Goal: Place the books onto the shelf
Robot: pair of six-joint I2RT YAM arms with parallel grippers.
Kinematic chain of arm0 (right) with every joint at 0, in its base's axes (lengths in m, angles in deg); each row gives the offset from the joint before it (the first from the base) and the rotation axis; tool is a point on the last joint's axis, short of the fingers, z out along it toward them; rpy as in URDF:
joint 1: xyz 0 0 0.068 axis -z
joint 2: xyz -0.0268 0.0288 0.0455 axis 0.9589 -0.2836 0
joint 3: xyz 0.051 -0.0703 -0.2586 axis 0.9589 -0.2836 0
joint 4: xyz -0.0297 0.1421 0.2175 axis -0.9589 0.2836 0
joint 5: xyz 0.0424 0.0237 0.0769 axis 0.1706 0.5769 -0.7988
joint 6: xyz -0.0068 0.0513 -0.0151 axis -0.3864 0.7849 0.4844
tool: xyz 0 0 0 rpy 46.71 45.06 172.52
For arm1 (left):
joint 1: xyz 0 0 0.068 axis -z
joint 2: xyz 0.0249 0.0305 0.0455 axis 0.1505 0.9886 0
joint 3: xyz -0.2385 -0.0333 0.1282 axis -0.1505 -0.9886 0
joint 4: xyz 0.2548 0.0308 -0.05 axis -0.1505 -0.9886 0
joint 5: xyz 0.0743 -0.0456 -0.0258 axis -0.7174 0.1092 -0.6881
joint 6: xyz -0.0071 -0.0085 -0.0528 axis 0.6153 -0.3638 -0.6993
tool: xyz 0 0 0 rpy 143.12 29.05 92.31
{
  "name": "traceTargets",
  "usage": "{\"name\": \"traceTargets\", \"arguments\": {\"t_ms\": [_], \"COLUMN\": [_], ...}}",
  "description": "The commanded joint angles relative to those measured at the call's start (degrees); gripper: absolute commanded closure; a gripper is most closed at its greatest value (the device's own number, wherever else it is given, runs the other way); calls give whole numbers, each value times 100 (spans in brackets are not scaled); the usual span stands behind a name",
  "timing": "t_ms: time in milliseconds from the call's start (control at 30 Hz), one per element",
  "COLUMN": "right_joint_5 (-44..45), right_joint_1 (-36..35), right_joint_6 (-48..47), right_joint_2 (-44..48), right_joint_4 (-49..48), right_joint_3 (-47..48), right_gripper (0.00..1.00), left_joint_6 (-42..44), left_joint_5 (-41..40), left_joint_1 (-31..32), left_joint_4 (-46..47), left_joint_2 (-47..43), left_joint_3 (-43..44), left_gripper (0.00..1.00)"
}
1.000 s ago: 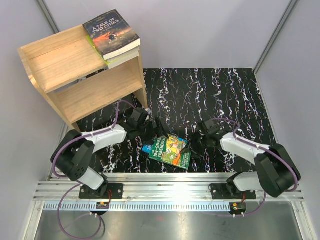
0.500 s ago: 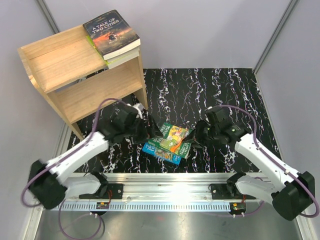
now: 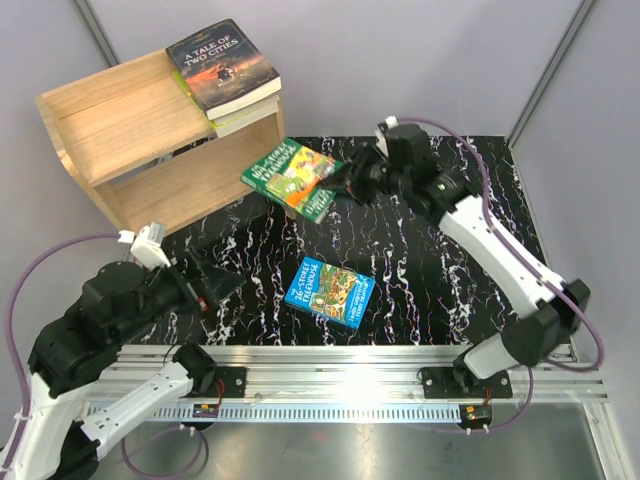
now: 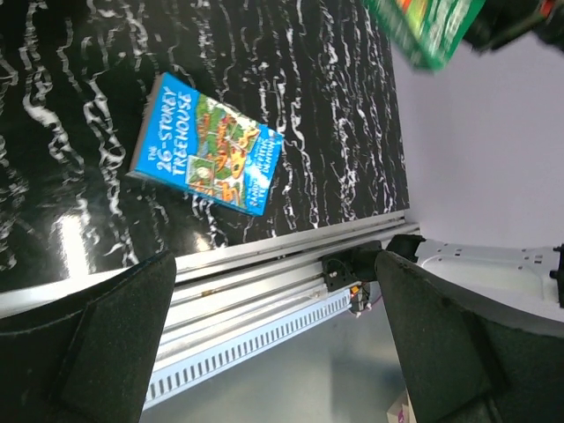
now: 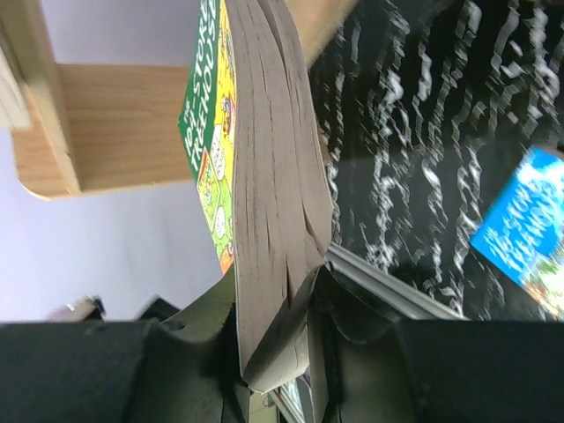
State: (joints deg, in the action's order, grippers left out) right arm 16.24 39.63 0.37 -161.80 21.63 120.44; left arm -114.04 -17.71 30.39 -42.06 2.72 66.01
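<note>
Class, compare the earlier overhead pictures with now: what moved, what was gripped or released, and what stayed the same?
The right gripper has shut on the green book, lifted it off the blue book and carried it up toward the shelf. The left gripper, open, has drawn back toward its base. The blue book, the shelf and the dark book on top stayed roughly put.

Lower book (image 3: 238, 124) under A Tale of Two Cities (image 3: 222, 68) on shelf (image 3: 120, 130) top: mostly covered, title unreadable. L wrist view: green Treehouse book (image 4: 423, 26) cut by top edge. R wrist view: blue book (image 5: 524, 233) blurred, cut by right edge.
</note>
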Motion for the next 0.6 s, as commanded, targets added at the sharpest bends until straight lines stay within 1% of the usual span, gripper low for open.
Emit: {"name": "traceTargets", "arguments": {"t_ms": [0, 167, 300, 433, 567], "right_joint_5": [-16, 36, 203, 703, 1441], "right_joint_1": [-127, -416, -732, -996, -1067], "right_joint_6": [178, 468, 617, 810, 1205], "right_joint_2": [-738, -1785, -2269, -2499, -2474], "right_joint_4": [-784, -864, -873, -934, -1311], "right_joint_3": [938, 2018, 2486, 2583, 2084], "right_gripper": [100, 100, 100, 100, 100], "left_joint_6": [-173, -305, -323, -279, -182], "left_joint_5": [-402, -323, -463, -569, -525], "left_joint_1": [15, 6, 15, 6, 6], "left_joint_4": [-902, -1394, -1816, -2229, -2379], "left_joint_2": [-232, -609, -777, -830, -830], "left_joint_3": [220, 291, 606, 897, 1116], "left_gripper": [1, 1, 1, 1, 1]}}
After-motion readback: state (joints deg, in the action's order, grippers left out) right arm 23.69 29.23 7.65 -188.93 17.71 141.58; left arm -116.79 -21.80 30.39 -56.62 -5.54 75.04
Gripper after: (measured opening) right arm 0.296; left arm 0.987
